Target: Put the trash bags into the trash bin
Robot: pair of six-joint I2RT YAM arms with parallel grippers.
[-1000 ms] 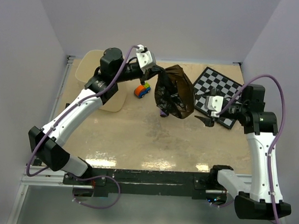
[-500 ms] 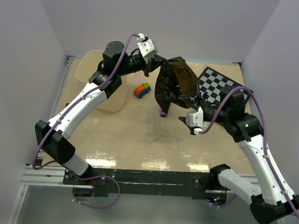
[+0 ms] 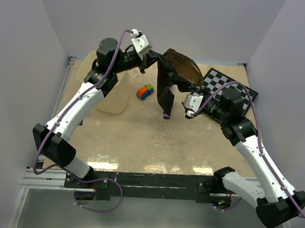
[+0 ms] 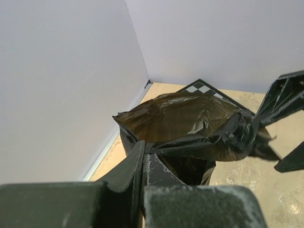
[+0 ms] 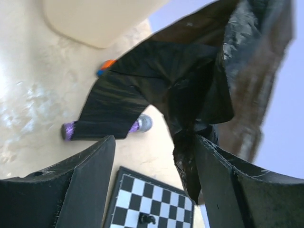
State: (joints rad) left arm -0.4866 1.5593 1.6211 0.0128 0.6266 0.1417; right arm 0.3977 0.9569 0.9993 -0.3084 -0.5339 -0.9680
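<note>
The trash bag (image 3: 182, 65) is dark, glossy film, stretched in the air above the middle of the table, with a strip hanging down. My left gripper (image 3: 146, 59) is shut on its left corner; in the left wrist view the jaws (image 4: 142, 146) pinch the film and the bag (image 4: 180, 114) gapes open beyond them. My right gripper (image 3: 195, 89) is at the bag's right edge, open. In the right wrist view a fold of the bag (image 5: 190, 71) lies against the right finger (image 5: 223, 175) and the gap (image 5: 154, 149) is wide. The cream trash bin (image 3: 100, 89) stands at the far left under my left arm.
A chequered board (image 3: 241, 92) with a small dark piece (image 5: 148, 219) lies at the back right under my right arm. An orange and blue toy (image 3: 145, 91) sits beside the bin. A purple cylinder (image 3: 166, 114) lies under the bag's hanging strip. Walls close off the back and both sides.
My left gripper has lifted the bag higher and to the left. My right arm has swung from over the board up to the bag's right edge, its jaws a little narrower.
</note>
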